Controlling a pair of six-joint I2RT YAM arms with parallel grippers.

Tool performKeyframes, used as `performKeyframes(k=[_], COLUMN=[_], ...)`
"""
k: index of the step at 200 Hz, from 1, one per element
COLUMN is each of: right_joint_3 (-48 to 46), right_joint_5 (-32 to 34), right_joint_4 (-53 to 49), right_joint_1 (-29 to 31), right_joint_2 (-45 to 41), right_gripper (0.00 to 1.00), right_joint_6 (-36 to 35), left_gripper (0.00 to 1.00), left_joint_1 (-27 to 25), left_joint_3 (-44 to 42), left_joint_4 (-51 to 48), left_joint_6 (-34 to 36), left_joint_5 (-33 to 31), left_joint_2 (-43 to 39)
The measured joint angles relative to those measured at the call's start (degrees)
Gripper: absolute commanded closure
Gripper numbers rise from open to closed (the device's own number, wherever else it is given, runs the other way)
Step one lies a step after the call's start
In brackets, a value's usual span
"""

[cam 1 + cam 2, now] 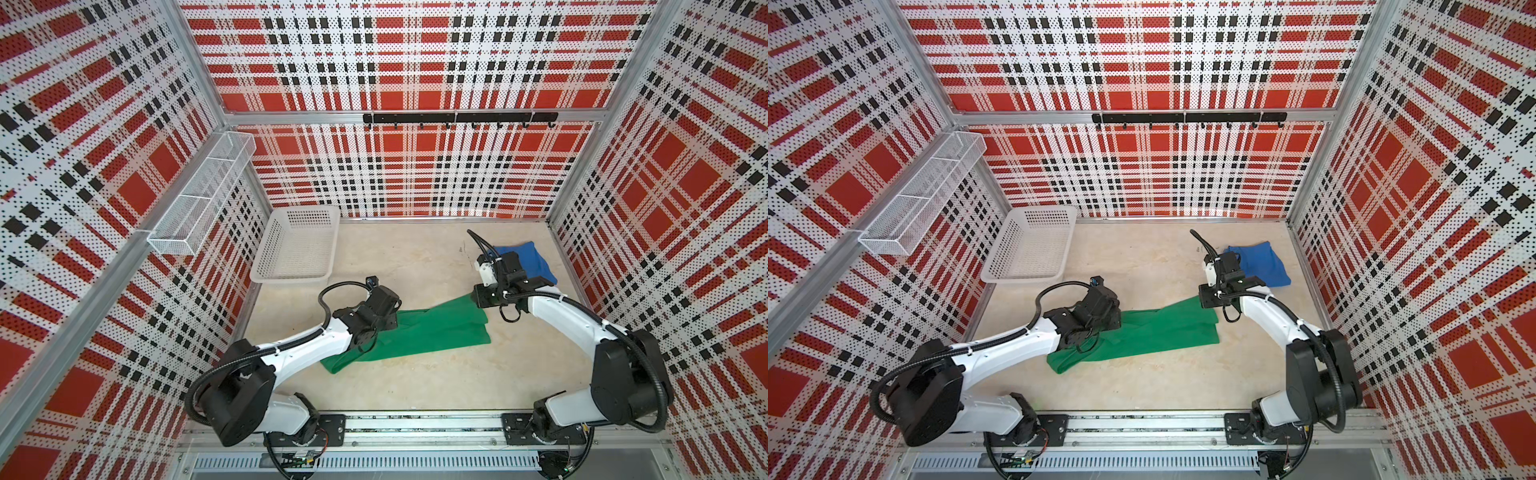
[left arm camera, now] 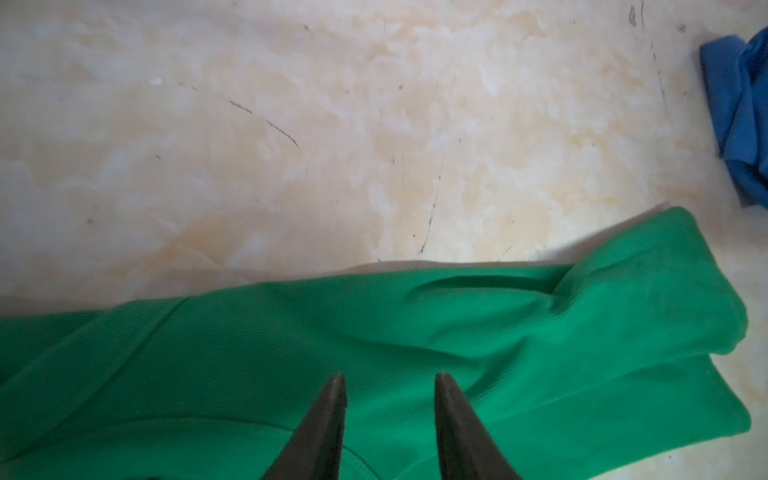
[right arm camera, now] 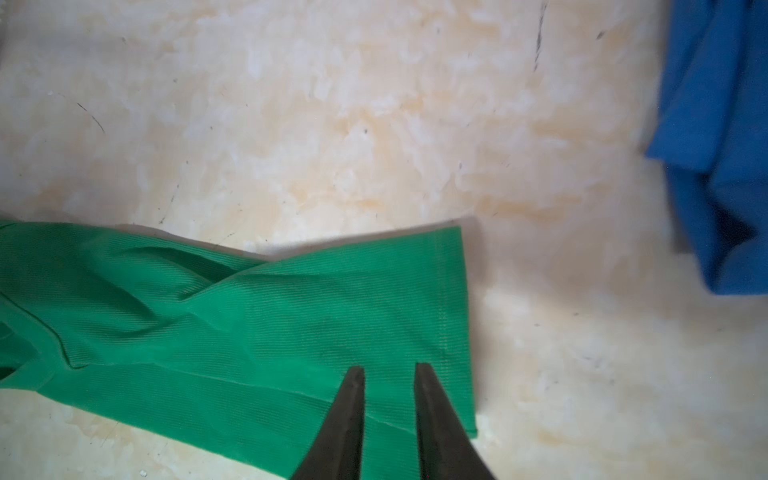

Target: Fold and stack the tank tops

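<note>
The green tank top (image 1: 436, 332) lies as a long narrow folded strip across the middle of the table, seen in both top views (image 1: 1163, 332). My left gripper (image 2: 390, 377) hovers over its left part, jaws apart, only green cloth (image 2: 415, 324) showing beneath the gap. Over the strip's right end, near the hemmed edge (image 3: 453, 316), my right gripper (image 3: 389, 368) has its jaws a little apart with nothing between them. The blue tank top (image 1: 528, 262) lies folded at the back right, behind the right wrist.
A white perforated basket (image 1: 291, 274) stands at the back left of the table. A white wire shelf (image 1: 199, 195) hangs on the left wall and a black hook rail (image 1: 457, 118) on the back wall. Bare beige tabletop (image 1: 415, 257) lies between basket and blue top.
</note>
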Motion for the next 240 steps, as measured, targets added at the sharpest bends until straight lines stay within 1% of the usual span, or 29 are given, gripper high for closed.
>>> performKeyframes(k=[14, 42, 71, 94, 119, 140, 152, 172, 193, 228, 240], right_joint_3=[-1.84, -5.55, -9.70, -10.01, -11.04, -12.70, -13.73, -14.73, -15.67, -17.64, -18.93], right_joint_5=[0.07, 1.68, 4.26, 5.20, 5.40, 4.92, 4.26, 5.14, 5.11, 3.98, 3.26], right_joint_4=[0.52, 1.40, 3.48, 4.94, 5.92, 7.43, 8.37, 9.03, 8.35, 6.16, 5.68], right_joint_1=[0.61, 0.98, 0.94, 0.96, 0.94, 0.96, 1.51, 3.67, 8.13, 18.29, 21.62], right_joint_2=[1.07, 1.95, 3.61, 3.69, 2.89, 2.01, 1.40, 0.52, -0.76, -3.43, -5.09], right_gripper=[0.83, 0.84, 0.85, 0.85, 0.86, 0.87, 0.87, 0.87, 0.87, 0.86, 0.84], right_joint_6=[3.28, 8.50, 11.58, 12.96, 14.27, 15.63, 16.70, 18.62, 20.92, 25.75, 27.89], left_gripper=[0.61, 0.61, 0.61, 0.61, 0.60, 0.59, 0.59, 0.58, 0.58, 0.57, 0.57], left_joint_1=[1.20, 6.58, 9.29, 9.99, 10.60, 11.17, 11.32, 11.43, 11.50, 12.07, 12.33], left_joint_3=[-3.48, -9.94, -9.81, -7.93, -5.01, -0.92, 1.79, 6.82, 12.13, 22.05, 24.90], left_joint_4=[1.55, 5.42, 10.62, 12.57, 13.33, 13.92, 14.08, 14.47, 14.53, 12.94, 12.28], left_joint_6=[-0.24, -0.09, 1.18, 2.89, 4.87, 7.02, 8.28, 10.88, 13.97, 19.17, 20.61], left_joint_5=[0.98, 3.37, 4.96, 4.72, 4.66, 4.72, 4.81, 5.14, 5.92, 7.69, 8.35], left_joint_2=[0.00, 0.66, 2.99, 6.40, 9.77, 13.97, 16.61, 21.18, 25.59, 32.85, 34.75])
